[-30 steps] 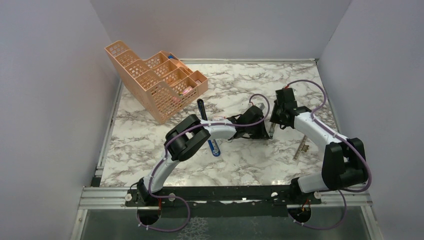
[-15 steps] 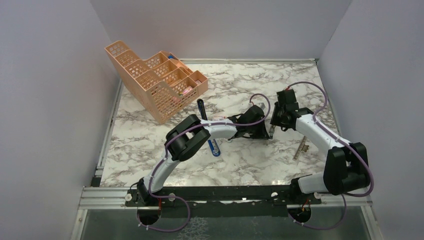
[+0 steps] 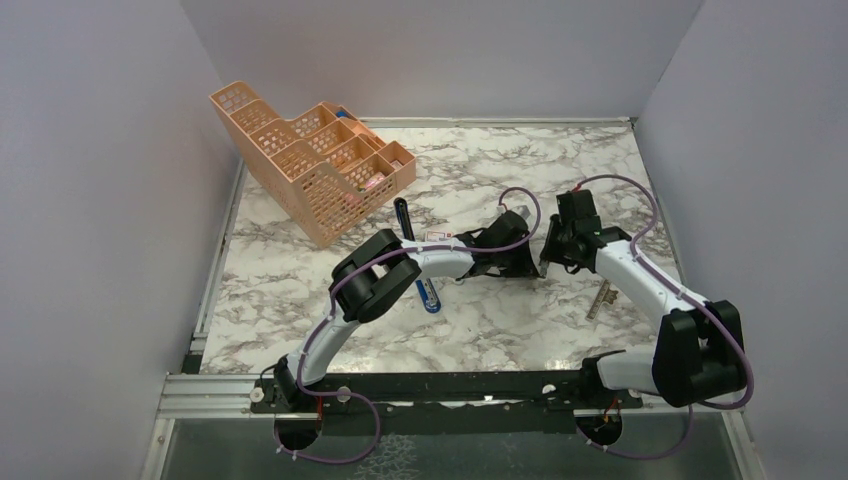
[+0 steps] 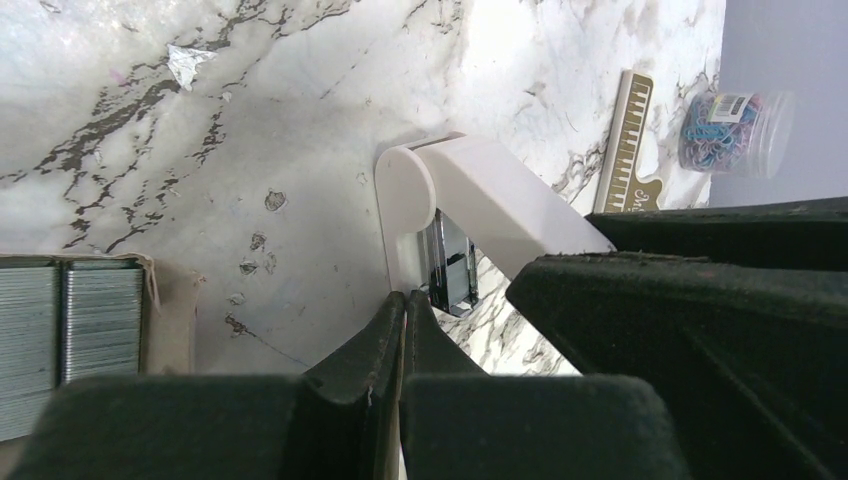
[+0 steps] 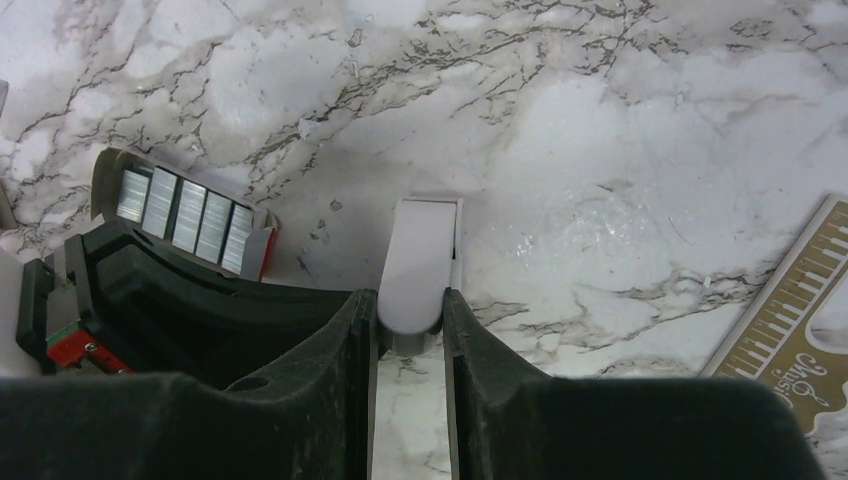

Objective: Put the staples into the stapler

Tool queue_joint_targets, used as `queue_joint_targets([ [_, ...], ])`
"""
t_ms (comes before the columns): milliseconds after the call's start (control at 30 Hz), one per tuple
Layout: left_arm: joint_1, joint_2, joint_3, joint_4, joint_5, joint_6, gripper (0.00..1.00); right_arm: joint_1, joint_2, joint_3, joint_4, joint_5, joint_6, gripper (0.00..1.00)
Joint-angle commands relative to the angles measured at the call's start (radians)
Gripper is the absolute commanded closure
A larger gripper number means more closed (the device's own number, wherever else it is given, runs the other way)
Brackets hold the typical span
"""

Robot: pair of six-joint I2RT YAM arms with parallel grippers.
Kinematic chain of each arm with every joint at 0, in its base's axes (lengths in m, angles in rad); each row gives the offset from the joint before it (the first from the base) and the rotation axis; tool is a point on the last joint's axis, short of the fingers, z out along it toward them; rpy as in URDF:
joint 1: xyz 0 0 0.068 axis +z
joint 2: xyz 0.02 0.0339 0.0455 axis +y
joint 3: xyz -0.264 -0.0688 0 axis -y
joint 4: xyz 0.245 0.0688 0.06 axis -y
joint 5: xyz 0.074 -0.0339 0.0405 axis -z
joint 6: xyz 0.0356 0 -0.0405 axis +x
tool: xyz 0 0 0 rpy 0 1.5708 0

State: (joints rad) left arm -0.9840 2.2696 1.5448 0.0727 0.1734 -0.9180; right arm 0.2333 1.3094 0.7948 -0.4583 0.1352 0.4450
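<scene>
From above, a blue cutter (image 3: pixel 430 297) lies on the marble desk (image 3: pixel 480 320) under the left forearm, near the peach mesh organiser (image 3: pixel 310 165) and well apart from both wrists. The left pincer (image 3: pixel 528 262) and right pincer (image 3: pixel 548 258) meet tip to tip at mid-desk, and a ruler (image 3: pixel 603 298) lies to their right. The staples cannot be made out from here. In the left wrist view, the left pincer (image 4: pixel 403 300) has its fingers pressed together with nothing visible between them, its tips just beside the foot of the white stapler (image 4: pixel 480 195) with a metal insert. The staples (image 4: pixel 95 320) sit as ribbed grey strips in an open cardboard box (image 4: pixel 170 330) at the lower left, and a jar (image 4: pixel 730 130) of coloured clips stands beyond the ruler. In the right wrist view, the right pincer (image 5: pixel 412 300) pinches the white stapler from both sides. The staples (image 5: pixel 185 212) lie in their box just left of it, beside the left arm's dark finger.
</scene>
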Motion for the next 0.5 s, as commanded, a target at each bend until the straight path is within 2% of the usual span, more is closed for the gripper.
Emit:
queue_joint_targets([
  [0, 0.002, 0.039, -0.037, -0.029, -0.074, 0.015, 1.00, 0.003, 0.023, -0.049, -0.029, -0.082, 0.044, 0.74],
  [467, 0.004, 0.022, -0.047, -0.019, -0.072, 0.025, 1.00, 0.003, 0.113, -0.097, 0.018, -0.062, 0.093, 0.76],
])
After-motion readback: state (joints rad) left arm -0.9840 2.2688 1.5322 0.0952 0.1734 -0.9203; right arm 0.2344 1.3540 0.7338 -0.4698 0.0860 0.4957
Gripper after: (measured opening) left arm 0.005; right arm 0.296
